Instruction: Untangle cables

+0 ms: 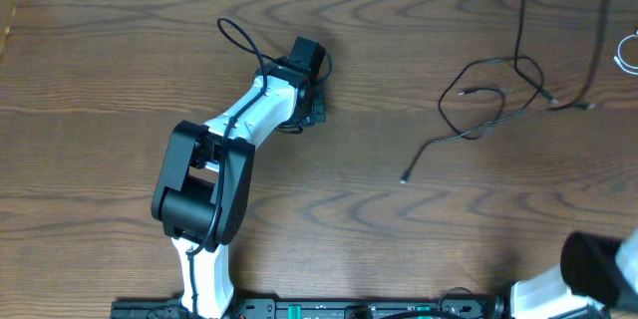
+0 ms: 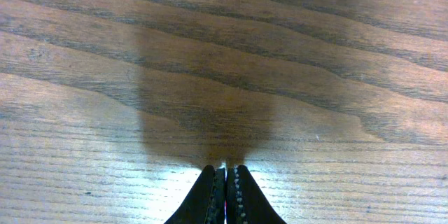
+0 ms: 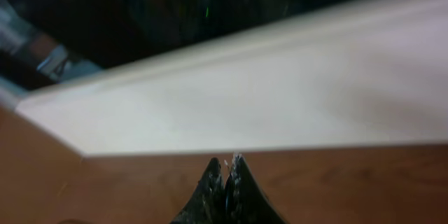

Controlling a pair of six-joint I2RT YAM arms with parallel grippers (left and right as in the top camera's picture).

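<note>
Closest in the left wrist view, the left claw (image 2: 225, 176) shows its two dark tips pressed together with nothing between them, hanging just over bare wood grain and casting a broad shadow ahead of itself; the right claw (image 3: 225, 166) in its own blurred view is likewise shut tight, high over the brown tabletop (image 1: 399, 229), with a pale board (image 3: 294, 91) slanting across beyond it and darkness past that.

From overhead, the left arm (image 1: 229, 140) rises from the near edge and leans toward the far left-centre of the tabletop, its own thick black wire looping off the wrist; the right arm (image 1: 598, 269) sits folded at the near right corner, only partly in view.

Farther off, on the right half, the black cable (image 1: 443, 110) lies in a loose open loop, one free end trailing toward the middle of the tabletop and another strand running up to the far edge; it hangs from the right claw, well apart from the left; at the far right edge a small curl of the white cable (image 1: 626, 55) just shows, the rest cut off.
</note>
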